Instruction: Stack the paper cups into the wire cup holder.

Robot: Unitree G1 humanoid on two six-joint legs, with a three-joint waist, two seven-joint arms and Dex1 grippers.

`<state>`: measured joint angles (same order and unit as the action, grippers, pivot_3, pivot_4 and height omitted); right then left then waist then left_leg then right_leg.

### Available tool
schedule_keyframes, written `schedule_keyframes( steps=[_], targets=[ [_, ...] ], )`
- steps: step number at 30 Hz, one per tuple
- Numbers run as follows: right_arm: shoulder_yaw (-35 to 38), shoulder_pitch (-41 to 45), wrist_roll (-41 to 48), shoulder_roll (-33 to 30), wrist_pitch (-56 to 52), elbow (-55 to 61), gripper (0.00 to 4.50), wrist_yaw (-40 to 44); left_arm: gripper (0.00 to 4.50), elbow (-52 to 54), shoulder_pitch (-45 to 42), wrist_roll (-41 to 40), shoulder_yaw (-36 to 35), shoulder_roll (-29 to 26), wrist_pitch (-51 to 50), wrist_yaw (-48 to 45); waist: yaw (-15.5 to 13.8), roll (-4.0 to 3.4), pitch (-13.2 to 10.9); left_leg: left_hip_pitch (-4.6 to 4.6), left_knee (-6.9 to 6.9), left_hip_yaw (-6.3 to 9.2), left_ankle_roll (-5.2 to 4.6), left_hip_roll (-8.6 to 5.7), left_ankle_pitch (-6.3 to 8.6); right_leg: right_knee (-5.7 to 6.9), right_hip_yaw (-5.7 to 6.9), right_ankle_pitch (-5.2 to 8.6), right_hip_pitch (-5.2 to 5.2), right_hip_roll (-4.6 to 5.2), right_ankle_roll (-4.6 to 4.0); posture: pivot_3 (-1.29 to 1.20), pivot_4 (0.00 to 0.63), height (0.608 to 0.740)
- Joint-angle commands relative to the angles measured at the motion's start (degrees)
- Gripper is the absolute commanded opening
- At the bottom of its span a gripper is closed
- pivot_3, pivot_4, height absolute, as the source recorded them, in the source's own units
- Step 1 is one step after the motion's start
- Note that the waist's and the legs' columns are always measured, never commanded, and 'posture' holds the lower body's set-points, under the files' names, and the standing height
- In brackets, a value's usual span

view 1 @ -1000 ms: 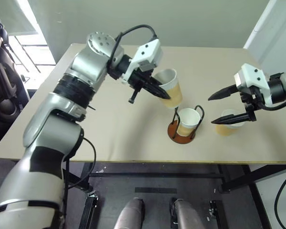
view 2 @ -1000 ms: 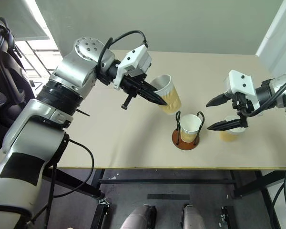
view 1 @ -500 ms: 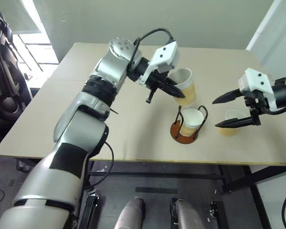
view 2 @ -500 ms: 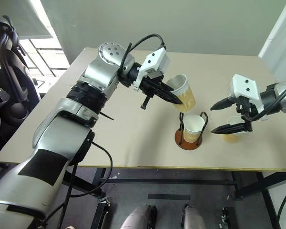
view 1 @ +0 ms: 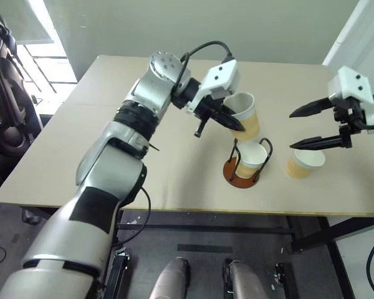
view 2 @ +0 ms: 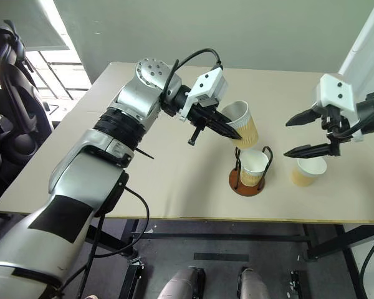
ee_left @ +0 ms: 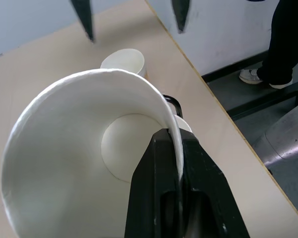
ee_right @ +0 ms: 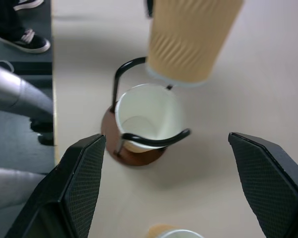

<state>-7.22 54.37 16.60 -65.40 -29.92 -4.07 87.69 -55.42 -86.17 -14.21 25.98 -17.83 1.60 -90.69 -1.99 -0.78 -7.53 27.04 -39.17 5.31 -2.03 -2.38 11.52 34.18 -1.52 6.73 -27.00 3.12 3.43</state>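
Tan ribbed paper cup (view 1: 245, 116) pinched at its rim by my left fingers (view 1: 227, 118) above the black wire cup holder (view 1: 244, 163); right fingers (view 1: 311, 128) spread wide.

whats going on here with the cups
The left gripper is pinching a paper cup by its rim, holding it tilted just above the wire cup holder, which already has one cup in it. The right gripper hangs open above a third cup standing on the table.

- Beige table (view 1: 149, 168), black frame underneath.
- Window (view 1: 40, 62) at far left.
- Person's dark trouser leg (ee_left: 288, 34) and shoe (ee_left: 256, 78) stood beside table.
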Motion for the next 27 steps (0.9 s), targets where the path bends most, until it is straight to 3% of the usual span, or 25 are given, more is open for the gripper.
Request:
schedule_keyframes(
  steps=[1,14,27],
  targets=[
    [3.6,1.5,1.4,-1.9,-1.6,2.5,4.00,-0.1,0.03,0.4,0.1,0.1,-0.7,1.0,1.4,-1.8,0.0,0.00,0.0,-0.01,0.00,0.00,-0.01,0.00,0.01,-0.04,0.00,0.00,0.03,0.00,0.00,0.00,0.150,0.740],
    [6.5,0.1,3.9,-3.9,-6.3,7.5,4.00,-1.5,0.03,-0.6,2.2,2.6,-0.2,4.5,4.6,-1.8,-0.1,0.00,0.0,-0.02,-0.06,-0.06,-0.08,0.00,0.04,-0.13,-0.03,-0.15,0.09,0.01,0.23,0.00,0.150,0.740],
    [8.4,-2.9,6.1,-4.6,-8.1,9.9,4.00,-3.5,0.03,-5.5,2.4,10.7,-3.0,7.6,11.3,-1.1,-0.1,0.00,0.0,-0.05,-0.15,-0.13,-0.17,-0.01,0.02,-0.16,-0.09,-0.20,0.17,0.01,0.32,0.00,0.150,0.740]
  ],
)
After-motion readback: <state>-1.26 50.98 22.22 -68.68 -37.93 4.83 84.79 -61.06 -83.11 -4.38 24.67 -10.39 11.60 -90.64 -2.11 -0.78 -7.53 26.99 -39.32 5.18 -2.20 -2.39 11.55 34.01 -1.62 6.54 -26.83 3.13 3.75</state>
